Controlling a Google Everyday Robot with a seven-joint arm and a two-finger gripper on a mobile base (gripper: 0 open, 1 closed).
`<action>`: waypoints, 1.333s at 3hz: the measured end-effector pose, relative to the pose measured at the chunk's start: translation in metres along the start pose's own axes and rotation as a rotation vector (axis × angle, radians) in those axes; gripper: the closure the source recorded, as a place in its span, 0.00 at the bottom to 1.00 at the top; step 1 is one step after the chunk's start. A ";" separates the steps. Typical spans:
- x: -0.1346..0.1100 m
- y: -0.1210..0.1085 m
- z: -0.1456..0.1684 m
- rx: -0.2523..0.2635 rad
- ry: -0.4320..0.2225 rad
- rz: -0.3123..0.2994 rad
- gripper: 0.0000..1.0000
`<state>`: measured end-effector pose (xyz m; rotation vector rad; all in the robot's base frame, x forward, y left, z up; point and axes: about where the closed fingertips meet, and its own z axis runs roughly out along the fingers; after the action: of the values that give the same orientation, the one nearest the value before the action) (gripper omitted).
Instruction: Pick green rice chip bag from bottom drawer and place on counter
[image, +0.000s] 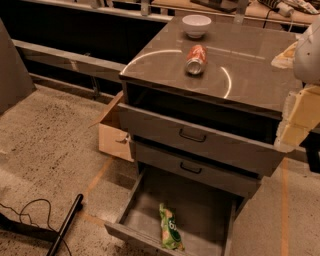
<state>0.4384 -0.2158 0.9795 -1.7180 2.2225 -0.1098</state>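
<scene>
The grey desk (250, 75) tops a cabinet of three drawers. The bottom drawer (200, 210) is pulled far out. The gripper (295, 120) hangs at the right edge beside the top drawer; it is open. The green rice chip bag (170, 229) lies in the bottom drawer, near its front rim. On the desk sit a white bowl (196, 25) and a toppled soda can (195, 59).
</scene>
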 end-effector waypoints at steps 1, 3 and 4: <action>0.000 0.000 0.000 0.000 0.000 0.000 0.00; -0.004 0.030 0.046 0.051 -0.078 0.202 0.00; -0.002 0.060 0.101 0.015 -0.144 0.358 0.00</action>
<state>0.4137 -0.1839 0.8693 -1.2516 2.3689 0.0799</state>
